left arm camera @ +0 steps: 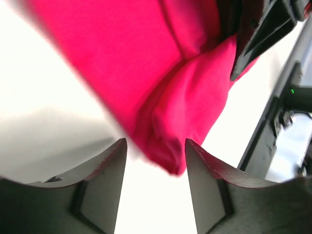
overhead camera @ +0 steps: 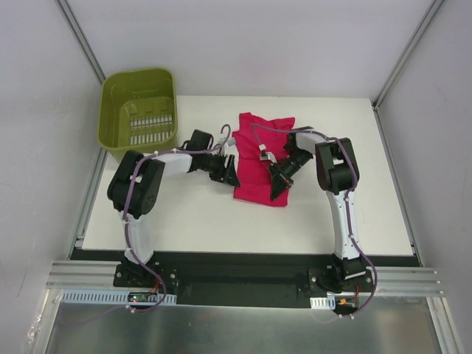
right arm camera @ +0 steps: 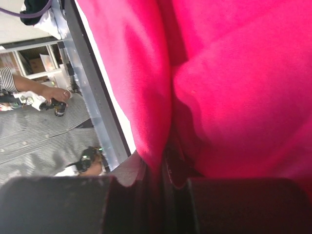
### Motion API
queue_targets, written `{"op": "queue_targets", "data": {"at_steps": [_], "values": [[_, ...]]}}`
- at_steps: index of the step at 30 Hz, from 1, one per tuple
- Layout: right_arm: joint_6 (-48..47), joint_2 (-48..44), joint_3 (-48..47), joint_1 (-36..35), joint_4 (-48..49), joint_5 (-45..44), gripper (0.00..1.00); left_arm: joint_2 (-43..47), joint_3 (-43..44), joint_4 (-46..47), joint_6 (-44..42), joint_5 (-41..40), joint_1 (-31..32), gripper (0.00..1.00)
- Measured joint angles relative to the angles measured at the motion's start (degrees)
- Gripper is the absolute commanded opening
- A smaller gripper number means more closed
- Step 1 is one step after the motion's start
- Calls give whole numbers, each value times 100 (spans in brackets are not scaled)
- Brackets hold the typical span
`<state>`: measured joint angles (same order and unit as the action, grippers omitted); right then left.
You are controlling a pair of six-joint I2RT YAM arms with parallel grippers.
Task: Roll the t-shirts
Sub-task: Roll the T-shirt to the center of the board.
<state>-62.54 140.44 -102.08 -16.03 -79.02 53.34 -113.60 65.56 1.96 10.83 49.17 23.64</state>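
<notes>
Right gripper [overhead camera: 281,183] pinches a fold at the near edge of the magenta t-shirt [overhead camera: 254,147] — elbow raised, forearm angled inward. Left gripper [overhead camera: 228,174] reaches in low at the shirt's left edge, jaws apart — garment bunched mid-worktop [overhead camera: 332,214].

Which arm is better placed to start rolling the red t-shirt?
Right. The right tool is shut on a fold of the t-shirt; the left tool is open, cloth merely between its fingers.

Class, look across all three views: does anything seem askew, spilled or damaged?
Nothing spilled or damaged. The t-shirt lies folded in a slightly slanted strip, bunched where the right gripper pinches it.
</notes>
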Motion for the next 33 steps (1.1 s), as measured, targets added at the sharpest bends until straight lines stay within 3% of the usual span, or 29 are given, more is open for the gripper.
{"op": "queue_targets", "data": {"at_steps": [3, 7, 14, 18, 25, 29, 33], "values": [[225, 33, -17, 4, -2, -35, 6, 581, -175, -341, -282, -236, -249, 62], [564, 96, -94, 2, -31, -83, 6, 1655, -450, -671, -1176, -595, -275, 65], [966, 118, -122, -13, -28, -173, 6, 2852, -1541, -584, -3930, -1390, 1110, 68], [1025, 118, -122, -13, -26, -190, 6, 2822, -2131, -136, -5016, -1880, 1541, 68], [1069, 118, -122, -13, -24, -203, 6, 2498, -2240, 1047, -6087, -2406, 1930, 66], [1075, 140, -149, -13, -35, -208, 6, 2277, -2203, 1228, -6426, -2409, 2076, 51], [1049, 286, -339, -13, -192, -184, 9, 1794, -1849, 946, -6802, -2422, 2140, 45]]}}
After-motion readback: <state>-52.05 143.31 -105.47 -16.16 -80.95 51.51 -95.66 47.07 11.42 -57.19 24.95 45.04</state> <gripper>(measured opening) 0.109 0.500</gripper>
